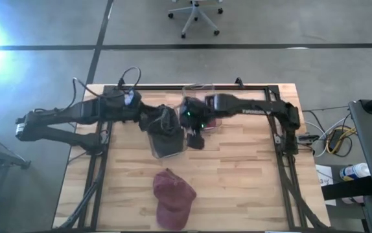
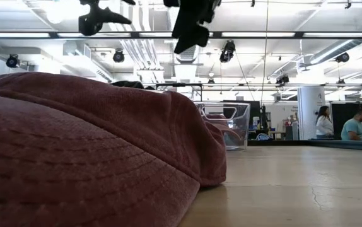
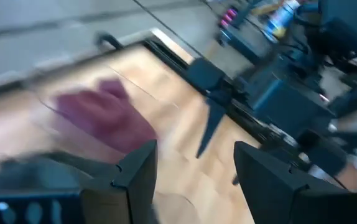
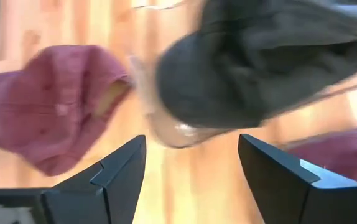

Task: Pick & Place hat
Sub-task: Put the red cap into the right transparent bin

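Note:
A dark red hat (image 1: 173, 197) lies crown up on the table near its front edge; it fills the low view (image 2: 93, 145) and shows in the right wrist view (image 4: 48, 106). A dark grey hat (image 1: 165, 124) lies in a clear bin (image 1: 168, 150) at mid table (image 4: 259, 62). My right gripper (image 1: 196, 137) hangs open above the table just right of that bin (image 4: 191, 140), with nothing between its fingers. My left gripper (image 1: 146, 116) is raised at the bin's left far side, open and empty (image 3: 194, 149).
A second clear bin (image 1: 202, 97) stands at the far middle with something dark red (image 1: 213, 121) in it (image 2: 228, 123). A black frame (image 1: 283, 142) runs along the table's edges. Bare wood lies left and right of the red hat.

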You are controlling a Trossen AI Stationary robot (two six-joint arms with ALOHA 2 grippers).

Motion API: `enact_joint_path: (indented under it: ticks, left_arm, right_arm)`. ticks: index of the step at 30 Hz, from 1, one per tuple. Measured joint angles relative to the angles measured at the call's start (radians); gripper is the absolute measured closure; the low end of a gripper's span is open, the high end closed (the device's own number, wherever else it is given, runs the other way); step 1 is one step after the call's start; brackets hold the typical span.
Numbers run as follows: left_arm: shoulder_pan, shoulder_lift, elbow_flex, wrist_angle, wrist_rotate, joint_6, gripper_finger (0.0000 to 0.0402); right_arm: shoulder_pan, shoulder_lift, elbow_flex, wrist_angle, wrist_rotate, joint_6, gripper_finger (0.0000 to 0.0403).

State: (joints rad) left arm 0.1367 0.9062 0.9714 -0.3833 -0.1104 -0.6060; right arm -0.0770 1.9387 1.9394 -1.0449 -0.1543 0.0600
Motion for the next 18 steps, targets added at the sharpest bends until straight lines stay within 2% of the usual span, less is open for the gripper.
enact_joint_path:
  ticks: [4,9,13,18]
  left_arm:
    - [-0.126,0.009,-0.011,-0.037,0.007,-0.075,0.0196]
    - [-0.344,0.045,-0.012,-0.126,0.007,-0.199,0.0196]
    - [-0.512,0.099,-0.021,-0.131,-0.018,-0.327,0.0196]
    - [-0.675,0.206,-0.027,-0.127,-0.064,-0.506,0.0196]
  right_arm:
    - [0.068,-0.052,-0.149,0.109,0.001,0.118,0.016]
    - [0.158,-0.087,-0.331,0.202,0.0,0.32,0.0165]
    - [0.239,-0.09,-0.441,0.259,-0.003,0.422,0.0165]
    - [0.317,-0.089,-0.55,0.426,-0.004,0.521,0.0165]
